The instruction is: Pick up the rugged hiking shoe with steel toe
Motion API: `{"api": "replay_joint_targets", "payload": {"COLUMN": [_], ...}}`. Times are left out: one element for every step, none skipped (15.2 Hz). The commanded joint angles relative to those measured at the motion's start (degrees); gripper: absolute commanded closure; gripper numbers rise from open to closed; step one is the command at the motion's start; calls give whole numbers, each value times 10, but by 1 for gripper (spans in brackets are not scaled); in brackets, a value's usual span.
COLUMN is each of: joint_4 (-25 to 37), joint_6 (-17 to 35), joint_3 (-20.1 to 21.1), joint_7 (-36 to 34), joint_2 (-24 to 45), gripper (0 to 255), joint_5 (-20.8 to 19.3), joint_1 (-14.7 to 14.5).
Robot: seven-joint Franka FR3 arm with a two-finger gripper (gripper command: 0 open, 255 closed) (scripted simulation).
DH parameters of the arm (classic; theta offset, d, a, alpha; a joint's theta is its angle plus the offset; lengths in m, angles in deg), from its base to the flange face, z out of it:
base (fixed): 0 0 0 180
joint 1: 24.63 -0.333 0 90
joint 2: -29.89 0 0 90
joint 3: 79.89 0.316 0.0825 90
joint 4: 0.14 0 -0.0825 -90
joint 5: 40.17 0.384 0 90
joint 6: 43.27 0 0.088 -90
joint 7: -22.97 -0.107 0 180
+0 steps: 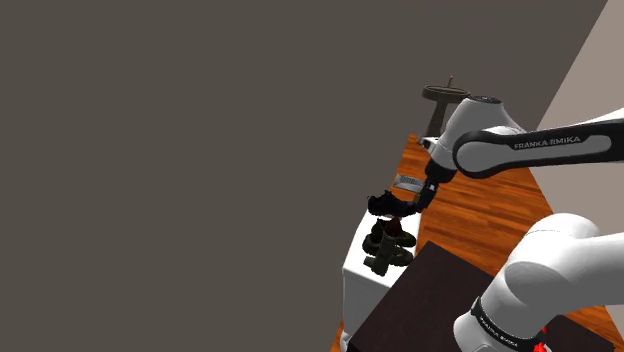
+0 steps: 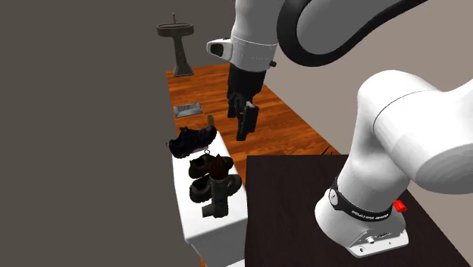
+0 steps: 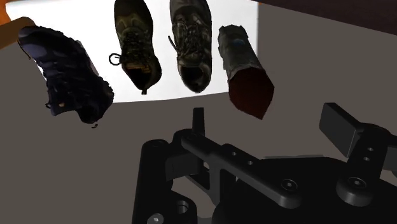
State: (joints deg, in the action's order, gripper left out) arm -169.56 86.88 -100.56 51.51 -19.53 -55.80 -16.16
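Several shoes lie in a row on a white table. Two brown lace-up hiking shoes sit side by side in the middle, one olive-brown, one grey-brown; I cannot tell which has the steel toe. A black shoe lies at one end and a dark boot with a reddish inside at the other. In the second exterior view the brown pair lies between the black shoe and the boot. My gripper hangs open above and beside the table, clear of every shoe, also seen as the gripper with its fingers apart.
The dark-topped stand adjoins the white table. Beyond lie a wooden floor, a grey ribbed item on it, and a dark pedestal basin farther back. A grey wall runs along the table's far side.
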Motion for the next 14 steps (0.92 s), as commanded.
{"api": "replay_joint_targets", "payload": {"joint_4": [-16, -20, -24, -25, -25, -24, -20, -16, -10, -2, 7, 18, 30, 44], "joint_6": [70, 106, 142, 180, 217, 255, 293, 329, 364, 397, 427, 454, 478, 501], "joint_3": [-36, -56, -77, -99, -124, -152, -184, -223, -273, -339, -425, -533, -653, -766], "joint_7": [26, 41, 56, 72, 90, 111, 134, 163, 196, 237, 282, 329, 368, 396], "joint_2": [37, 61, 87, 116, 146, 177, 209, 241, 270, 297, 316, 327, 325, 313], "gripper": [0, 0, 0, 0, 0, 0, 0, 0, 0, 0, 0, 0, 0, 0], "joint_5": [-15, -21, -24, -26, -25, -18, -7, 11, 38, 74, 117, 159, 190, 205], "joint_1": [9, 10, 9, 5, -4, -18, -39, -70, -116, -180, -267, -377, -496, -603]}}
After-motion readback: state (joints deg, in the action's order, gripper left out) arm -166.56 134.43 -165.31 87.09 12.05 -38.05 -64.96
